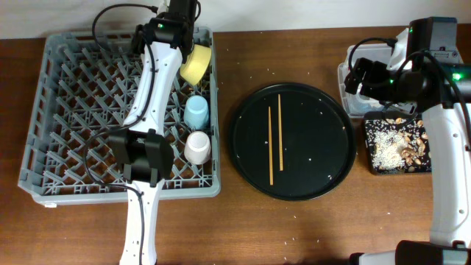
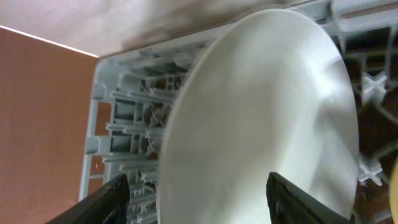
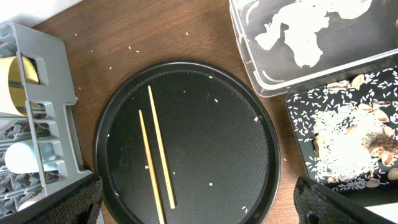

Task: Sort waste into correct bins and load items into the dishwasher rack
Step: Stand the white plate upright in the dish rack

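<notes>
My left gripper (image 2: 199, 202) is open at the back of the dishwasher rack (image 1: 37, 132), its fingers either side of the pale grey plate (image 2: 261, 112), which stands on edge among the pegs. The arm hides the plate in the overhead view. The yellow bowl (image 1: 196, 64), light blue cup (image 1: 196, 112) and pinkish-white cup (image 1: 197, 147) sit along the rack's right side. Two chopsticks (image 1: 274, 136) lie on the round black tray (image 1: 316, 140). My right gripper (image 3: 199, 205) is open and empty above that tray's right side.
The clear tub (image 3: 249, 56) holds white napkins (image 3: 305, 34) at the far right. The flat black tray (image 3: 298, 124) in front of it holds rice and brownish scraps (image 3: 348, 137). A few rice grains lie on the round tray and the table.
</notes>
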